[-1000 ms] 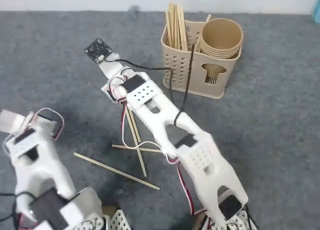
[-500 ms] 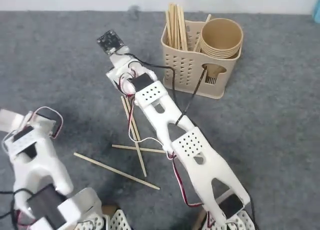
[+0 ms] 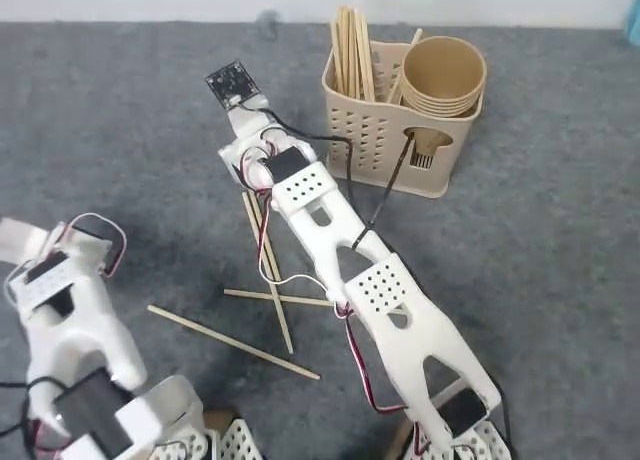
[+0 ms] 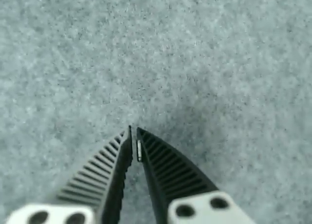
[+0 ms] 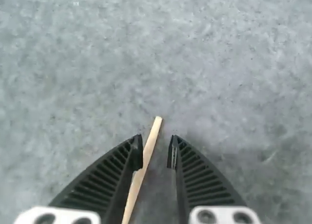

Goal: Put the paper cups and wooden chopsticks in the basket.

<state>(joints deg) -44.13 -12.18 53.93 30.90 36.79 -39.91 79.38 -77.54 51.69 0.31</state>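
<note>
1. Several loose wooden chopsticks [image 3: 268,265] lie crossed on the grey mat [image 3: 120,110], near and left of the basket [image 3: 385,155].
2. The basket, at the far right, holds stacked paper cups [image 3: 445,75] and upright chopsticks [image 3: 350,50].
3. The right gripper [image 5: 156,137] straddles one loose stick's far end, jaws parted and not clamping it.
4. The left gripper [image 4: 133,131], near left, is closed on nothing.

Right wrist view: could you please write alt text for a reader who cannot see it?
The right claw is open over grey carpet, with one wooden chopstick in the gap between its jaws, close to one of them. The chopstick's tip reaches slightly past the jaw tips.
</note>
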